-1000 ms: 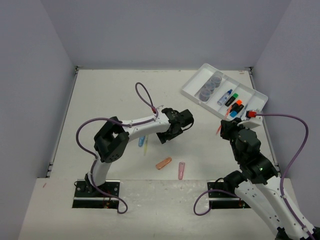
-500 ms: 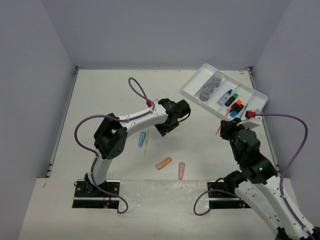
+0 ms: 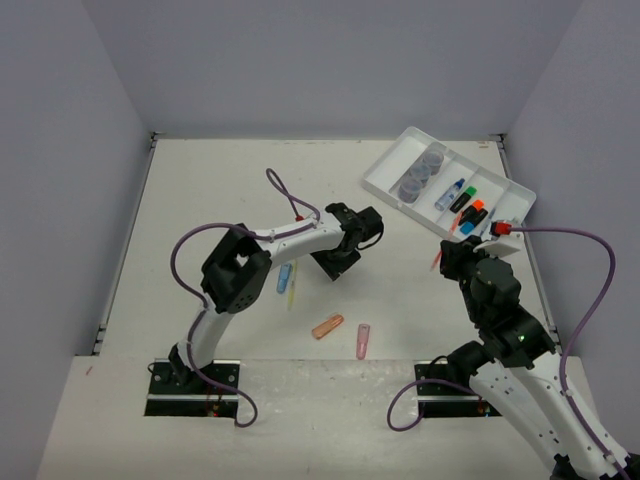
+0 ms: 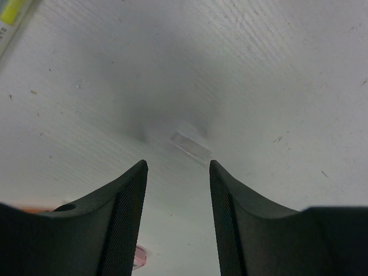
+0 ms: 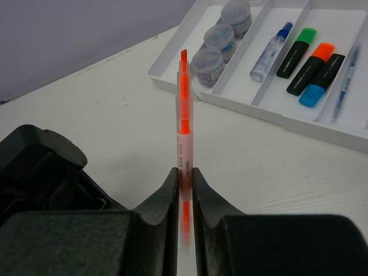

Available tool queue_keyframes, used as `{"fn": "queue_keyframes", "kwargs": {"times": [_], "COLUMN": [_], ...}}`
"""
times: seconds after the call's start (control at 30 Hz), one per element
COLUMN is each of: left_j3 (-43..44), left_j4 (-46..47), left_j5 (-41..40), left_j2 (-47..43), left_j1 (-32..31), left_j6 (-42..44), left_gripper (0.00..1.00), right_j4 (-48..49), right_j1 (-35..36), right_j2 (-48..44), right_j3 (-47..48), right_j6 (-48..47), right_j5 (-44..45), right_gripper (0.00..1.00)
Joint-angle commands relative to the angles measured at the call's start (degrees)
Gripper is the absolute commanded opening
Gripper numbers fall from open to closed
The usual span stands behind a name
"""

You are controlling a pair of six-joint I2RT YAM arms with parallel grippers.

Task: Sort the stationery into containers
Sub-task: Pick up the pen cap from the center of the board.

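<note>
My right gripper [image 5: 184,171] is shut on a thin orange pen [image 5: 184,121], held upright above the table just short of the white divided tray [image 5: 172,66]; the gripper also shows in the top view [image 3: 447,258]. The tray [image 3: 385,172] holds three round pots [image 5: 218,40], a blue-capped pen [image 5: 270,49] and highlighters capped green [image 5: 299,49], orange [image 5: 313,66] and blue [image 5: 322,80]. My left gripper [image 4: 177,164] is open and empty, low over the table, with a small clear piece [image 4: 191,145] just beyond its fingertips. It shows in the top view [image 3: 338,262].
Loose on the table in the top view are a blue capsule [image 3: 283,279], a yellow pen [image 3: 291,290], an orange capsule [image 3: 327,326] and a pink capsule [image 3: 363,340], all nearer than the left gripper. Grey walls enclose the table.
The left arm has shifted, its elbow swinging right and its gripper moving slightly away from me. The right arm and its orange pen have not moved.
</note>
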Motion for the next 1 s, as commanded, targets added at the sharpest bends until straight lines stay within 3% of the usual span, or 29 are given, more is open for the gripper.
{"fn": "queue_keyframes", "kwargs": {"times": [0.0, 0.87, 0.97], "left_j3": [2.2, 1.5, 1.4], "left_j4": [1.0, 2.6, 2.8], "left_j5": [0.0, 2.1, 2.2], "left_j2": [1.2, 4.0, 4.4], "left_j1": [0.7, 1.1, 1.1], "left_j6": [-2.4, -3.1, -3.1], "left_gripper": [0.49, 0.44, 0.38], "right_j4": [2.6, 2.9, 2.9], "right_j1": [0.1, 0.1, 0.2], "right_j2": [-0.6, -1.0, -1.0], "right_j3": [-0.4, -0.6, -0.6], "right_j6": [-0.7, -0.9, -0.9], "right_j5": [-0.9, -2.0, -2.0], "right_gripper": [0.0, 0.0, 0.0]}}
